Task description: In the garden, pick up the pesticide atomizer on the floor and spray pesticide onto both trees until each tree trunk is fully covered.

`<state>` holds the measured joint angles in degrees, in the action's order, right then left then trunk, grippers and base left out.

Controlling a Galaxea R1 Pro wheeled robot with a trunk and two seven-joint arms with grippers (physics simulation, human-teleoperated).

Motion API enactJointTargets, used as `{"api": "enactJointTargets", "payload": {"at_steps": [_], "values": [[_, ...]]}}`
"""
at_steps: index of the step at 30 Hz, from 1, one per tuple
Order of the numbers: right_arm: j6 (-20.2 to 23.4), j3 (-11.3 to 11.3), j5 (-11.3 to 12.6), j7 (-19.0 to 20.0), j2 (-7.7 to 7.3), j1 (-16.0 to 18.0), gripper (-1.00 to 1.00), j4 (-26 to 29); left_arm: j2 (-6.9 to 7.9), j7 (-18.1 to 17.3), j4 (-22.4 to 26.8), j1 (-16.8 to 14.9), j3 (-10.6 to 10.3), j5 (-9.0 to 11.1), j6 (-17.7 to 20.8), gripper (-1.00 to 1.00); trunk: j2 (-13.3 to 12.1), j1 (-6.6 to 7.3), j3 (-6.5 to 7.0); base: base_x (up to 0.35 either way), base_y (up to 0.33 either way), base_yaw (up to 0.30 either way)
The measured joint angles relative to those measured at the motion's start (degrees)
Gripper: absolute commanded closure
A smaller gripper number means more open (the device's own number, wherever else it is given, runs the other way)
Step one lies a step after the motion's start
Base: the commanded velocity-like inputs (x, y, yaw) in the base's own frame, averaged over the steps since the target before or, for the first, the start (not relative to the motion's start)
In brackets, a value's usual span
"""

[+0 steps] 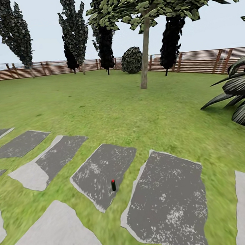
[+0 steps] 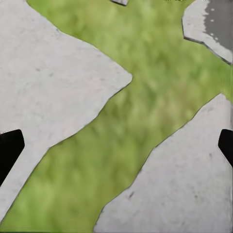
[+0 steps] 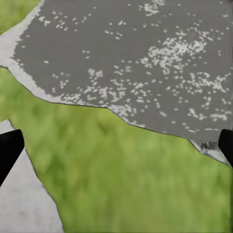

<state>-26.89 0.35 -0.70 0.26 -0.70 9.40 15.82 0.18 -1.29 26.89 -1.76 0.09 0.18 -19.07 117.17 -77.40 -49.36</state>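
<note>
The pesticide atomizer [image 1: 113, 185] stands upright on the floor, a small slim black cylinder with a red tip, at the right edge of a dark grey stepping stone [image 1: 103, 170], just beside the narrow strip of grass that parts this stone from a larger one [image 1: 171, 203] to its right. Both stones are flat, irregular slabs with angular outlines, charcoal surfaces flecked with white, and paler grey margins; further slabs of the same kind lie in a row to the left, and smooth pale grey ones sit nearer the camera. The grass floor [image 1: 118, 112] is a soft, blurry green spreading to a brown slatted wooden fence [image 1: 202, 61]. Well beyond the atomizer a tree [image 1: 145, 56] rises with a straight, bare grey-brown trunk under blocky green foliage; dark cypress-like trees [image 1: 73, 31] stand along the fence, and broad dark fronds [image 1: 238, 93] reach in at the right edge. In the left wrist view the left gripper [image 2: 116, 145] hangs wide open over pale stone and grass, its black fingertips [image 2: 8, 148] far apart; in the right wrist view the right gripper [image 3: 116, 145] is likewise wide open above a speckled dark slab and grass.
</note>
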Motion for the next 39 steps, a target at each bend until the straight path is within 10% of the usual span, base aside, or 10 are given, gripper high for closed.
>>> {"api": "enactJointTargets", "payload": {"at_steps": [39], "values": [[0.0,0.0,0.0,0.0,0.0,0.0,-1.0,0.0,0.0,0.0,0.0,0.0,0.0,0.0,0.0,-1.0,0.0,0.0,0.0,0.074,-0.27,0.105]]}}
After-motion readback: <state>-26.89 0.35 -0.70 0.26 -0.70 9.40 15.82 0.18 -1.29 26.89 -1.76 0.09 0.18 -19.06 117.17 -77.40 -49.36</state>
